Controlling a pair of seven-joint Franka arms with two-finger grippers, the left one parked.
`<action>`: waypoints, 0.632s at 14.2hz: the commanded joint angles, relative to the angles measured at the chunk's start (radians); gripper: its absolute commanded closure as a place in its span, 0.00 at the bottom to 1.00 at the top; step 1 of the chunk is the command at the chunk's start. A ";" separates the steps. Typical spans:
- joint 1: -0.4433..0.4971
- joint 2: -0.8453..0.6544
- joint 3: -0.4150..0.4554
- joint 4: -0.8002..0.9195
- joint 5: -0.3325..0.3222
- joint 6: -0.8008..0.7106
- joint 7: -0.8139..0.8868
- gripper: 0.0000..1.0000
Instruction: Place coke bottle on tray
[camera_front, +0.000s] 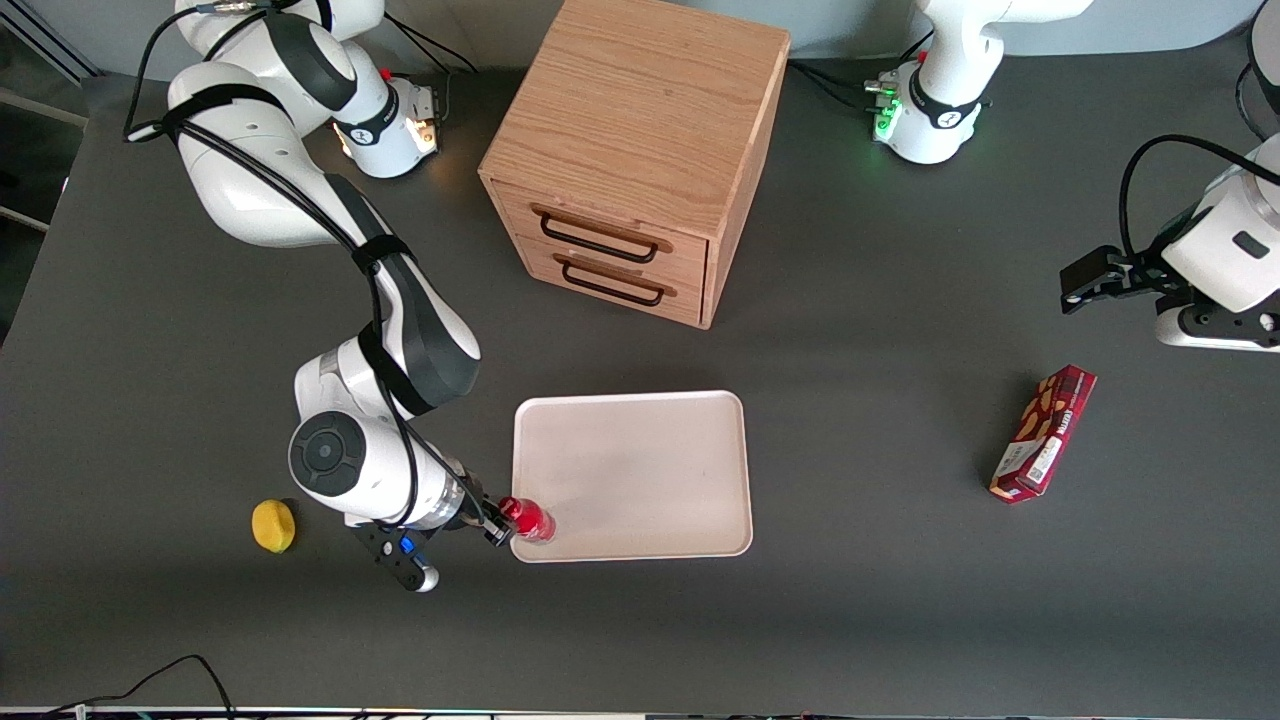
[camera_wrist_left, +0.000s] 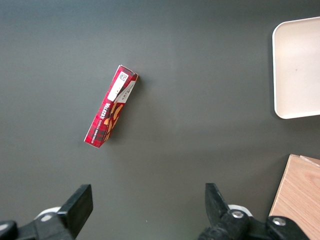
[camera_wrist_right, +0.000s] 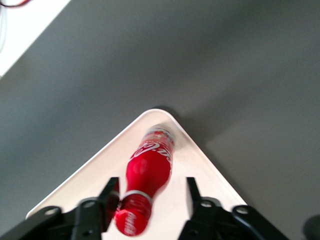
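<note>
The coke bottle (camera_front: 529, 520) is small and red with a red cap and white lettering. It stands on the tray (camera_front: 640, 470), in the corner nearest the front camera at the working arm's end. The tray is pale pinkish-white with a low rim. My right gripper (camera_front: 498, 524) is beside that corner, at the bottle's cap. In the right wrist view the gripper (camera_wrist_right: 151, 184) is open. Its fingers (camera_wrist_right: 111, 189) stand wide apart on either side of the bottle's neck (camera_wrist_right: 149, 170), over the tray (camera_wrist_right: 200, 170). The cap is close to one finger.
A wooden two-drawer cabinet (camera_front: 630, 160) stands farther from the front camera than the tray. A dark-red snack box (camera_front: 1043, 432) lies toward the parked arm's end; it also shows in the left wrist view (camera_wrist_left: 111, 111). A small yellow object (camera_front: 273, 525) lies beside my arm.
</note>
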 joint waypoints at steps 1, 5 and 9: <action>-0.029 -0.076 0.043 0.021 -0.033 -0.108 0.019 0.00; -0.141 -0.439 0.115 -0.098 -0.035 -0.458 -0.182 0.00; -0.227 -0.853 -0.002 -0.428 0.084 -0.553 -0.502 0.00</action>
